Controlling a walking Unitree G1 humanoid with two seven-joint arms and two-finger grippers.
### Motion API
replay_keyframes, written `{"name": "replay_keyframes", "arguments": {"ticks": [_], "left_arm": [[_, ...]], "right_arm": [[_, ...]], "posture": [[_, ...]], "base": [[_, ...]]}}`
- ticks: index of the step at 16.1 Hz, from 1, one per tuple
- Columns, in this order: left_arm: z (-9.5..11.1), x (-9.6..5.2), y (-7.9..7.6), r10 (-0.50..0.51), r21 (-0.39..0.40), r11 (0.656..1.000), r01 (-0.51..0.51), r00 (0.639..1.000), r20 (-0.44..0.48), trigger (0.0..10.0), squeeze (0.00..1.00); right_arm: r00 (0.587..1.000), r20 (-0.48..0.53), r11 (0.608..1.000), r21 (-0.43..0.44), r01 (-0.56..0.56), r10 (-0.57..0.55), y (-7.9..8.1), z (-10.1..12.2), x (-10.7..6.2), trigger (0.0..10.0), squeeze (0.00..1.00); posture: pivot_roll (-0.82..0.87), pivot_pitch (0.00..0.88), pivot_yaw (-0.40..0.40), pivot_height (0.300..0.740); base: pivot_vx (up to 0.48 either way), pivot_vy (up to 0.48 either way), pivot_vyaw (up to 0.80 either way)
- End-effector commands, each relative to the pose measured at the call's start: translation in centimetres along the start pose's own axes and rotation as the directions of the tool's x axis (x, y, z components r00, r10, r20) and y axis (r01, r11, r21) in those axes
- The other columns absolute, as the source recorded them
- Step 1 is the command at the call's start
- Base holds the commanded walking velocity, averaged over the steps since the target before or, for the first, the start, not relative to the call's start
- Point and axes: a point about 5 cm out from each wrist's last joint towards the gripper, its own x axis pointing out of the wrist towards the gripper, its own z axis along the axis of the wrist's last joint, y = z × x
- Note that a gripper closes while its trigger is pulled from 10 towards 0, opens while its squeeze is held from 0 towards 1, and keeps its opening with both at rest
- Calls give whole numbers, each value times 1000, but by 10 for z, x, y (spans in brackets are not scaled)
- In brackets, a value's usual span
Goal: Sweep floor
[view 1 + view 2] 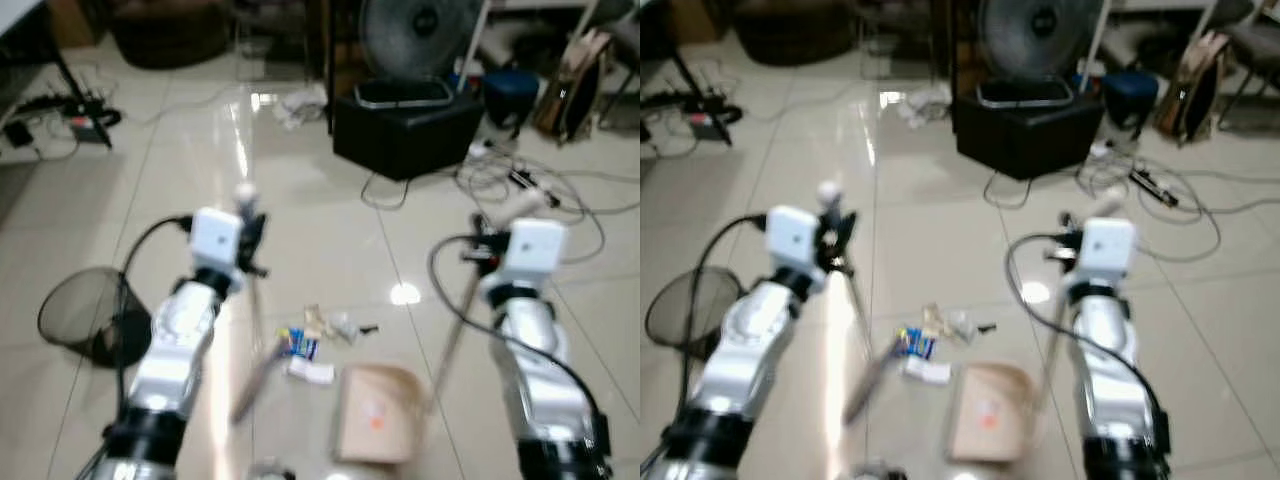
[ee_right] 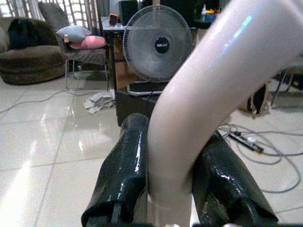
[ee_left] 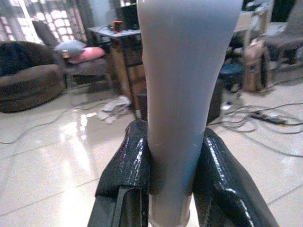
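Note:
My left gripper is shut on the pale broom handle, its black fingers pressed against both sides. The broom slants down to its head beside a small pile of litter on the tiled floor. My right gripper is shut on the curved white handle of the tan dustpan, which rests on the floor just right of the litter.
A black mesh bin lies at the left. A black box with a standing fan behind it is ahead. Cables and a power strip trail at the right. Crumpled cloth lies farther back.

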Motion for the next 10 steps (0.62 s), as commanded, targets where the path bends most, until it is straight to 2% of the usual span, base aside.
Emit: {"name": "replay_keyframes", "arguments": {"ticks": [1,7,10], "left_arm": [[9,4,-3,-12,12,1000,12,999,39,10000,0],[10,5,-3,-14,11,1000,14,999,42,10000,0],[11,6,-3,-16,13,1000,15,999,44,10000,0]], "right_arm": [[999,33,999,20,29,-30,-8,6,0,10000,0],[1000,26,1000,-17,15,-15,-6,5,1,10000,0],[1000,21,1000,-22,12,-12,-5,4,1,10000,0]], "posture": [[-11,80,39,740],[-10,75,43,740],[-7,75,45,740]], "base": [[307,0,0],[317,0,0],[336,0,800]]}}
